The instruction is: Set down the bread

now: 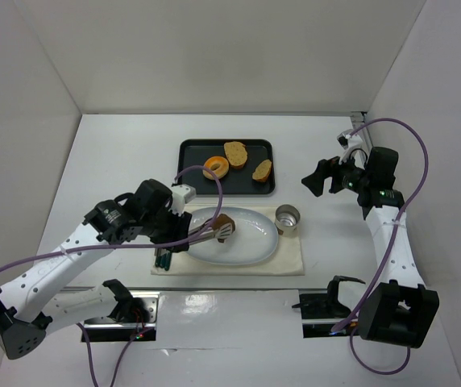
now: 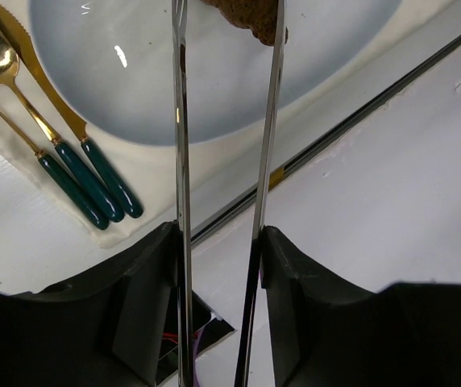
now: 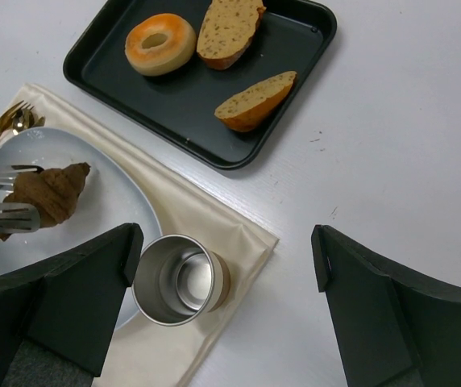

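The bread [image 1: 223,222] is a small dark brown croissant pinched between the tips of metal tongs [image 1: 206,234] over the left part of the white plate [image 1: 256,243]. I cannot tell if it touches the plate. My left gripper [image 1: 172,235] is shut on the tongs' two arms [image 2: 180,161]. In the left wrist view the bread [image 2: 251,14] shows at the top edge, between the tong tips. The right wrist view shows the bread [image 3: 49,193] and the tongs [image 3: 5,216] over the plate [image 3: 110,193]. My right gripper [image 1: 315,181] is open and empty, above the table right of the cup.
A black tray [image 1: 194,153] behind the plate holds an orange-glazed doughnut [image 1: 216,167] and two tan bread slices [image 1: 235,153]. A steel cup [image 1: 288,218] stands on the cream cloth [image 1: 287,258] right of the plate. Green-handled cutlery [image 1: 164,260] lies left of the plate.
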{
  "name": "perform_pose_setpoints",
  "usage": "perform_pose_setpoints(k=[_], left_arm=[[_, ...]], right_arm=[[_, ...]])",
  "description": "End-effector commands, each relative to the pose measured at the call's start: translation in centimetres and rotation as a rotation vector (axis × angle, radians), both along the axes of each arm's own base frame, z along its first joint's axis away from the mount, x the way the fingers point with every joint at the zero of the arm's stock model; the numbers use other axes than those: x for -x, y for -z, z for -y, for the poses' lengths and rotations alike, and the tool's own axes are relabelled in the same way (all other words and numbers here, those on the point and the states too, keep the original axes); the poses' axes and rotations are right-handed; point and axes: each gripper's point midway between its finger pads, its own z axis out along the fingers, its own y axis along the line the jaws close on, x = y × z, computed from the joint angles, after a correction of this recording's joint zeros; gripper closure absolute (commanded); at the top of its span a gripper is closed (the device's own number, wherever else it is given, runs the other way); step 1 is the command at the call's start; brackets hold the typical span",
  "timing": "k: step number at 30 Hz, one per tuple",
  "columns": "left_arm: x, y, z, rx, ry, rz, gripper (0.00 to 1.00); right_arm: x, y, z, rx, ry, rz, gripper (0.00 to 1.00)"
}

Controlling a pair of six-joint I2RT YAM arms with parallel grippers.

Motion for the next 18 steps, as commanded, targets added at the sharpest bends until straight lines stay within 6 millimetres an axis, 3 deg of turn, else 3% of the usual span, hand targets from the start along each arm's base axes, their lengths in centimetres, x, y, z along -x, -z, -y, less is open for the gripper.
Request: perform_pose_setpoints(k=[1,3,12,16,18], left_arm=[[0.1,-0.7,0.6,0.036,0.016,0.005,0.44],[0.1,-0.7,0.6,0.036,0.016,0.005,0.38],[0.2,-0.2,0.2,0.0,0.001,-0.007,0.36],[-0.3,-2.1,-0.3,0.011,-0.029,0.046,0.38],[-1.0,-4.3,-0.9,0.022,-0.074,0.118,0.39]], right_arm=[[-0.5,-1.6,0.0,0.016,-0.007,0.043,0.01],[-0.5,-1.6,0.0,0.016,-0.007,0.043,0.01],[-0.5,-1.6,0.0,0.016,-0.007,0.043,0.01],[-0.5,-1.6,0.1,0.02,0.001,0.042,0.01],[-0.5,-1.6,0.1,0.02,0.001,0.042,0.01]])
